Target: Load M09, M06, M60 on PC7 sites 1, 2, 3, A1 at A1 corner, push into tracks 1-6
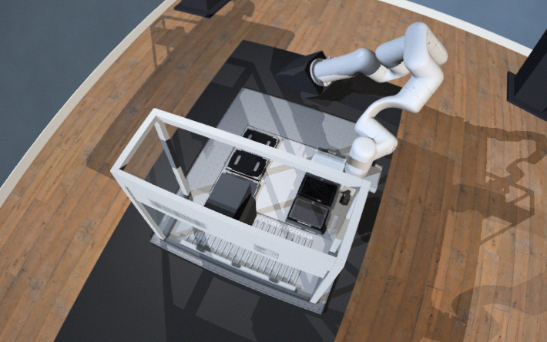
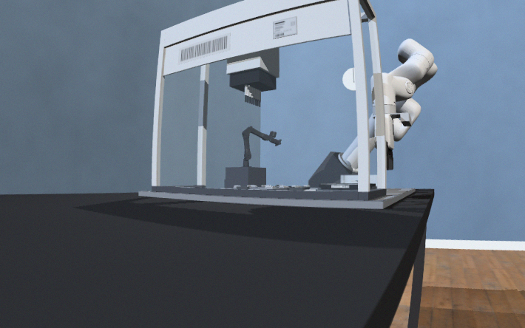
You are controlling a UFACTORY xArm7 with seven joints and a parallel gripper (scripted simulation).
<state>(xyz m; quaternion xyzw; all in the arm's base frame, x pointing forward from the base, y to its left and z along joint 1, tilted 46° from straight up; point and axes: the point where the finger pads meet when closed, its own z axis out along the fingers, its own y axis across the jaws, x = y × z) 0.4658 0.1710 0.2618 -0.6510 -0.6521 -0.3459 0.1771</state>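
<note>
The long flat carrier PC7 (image 1: 314, 202) lies on the apron at about four o'clock of the frame, its two dark sites showing, while two black plates (image 1: 246, 163) sit at ten o'clock of it.
</note>
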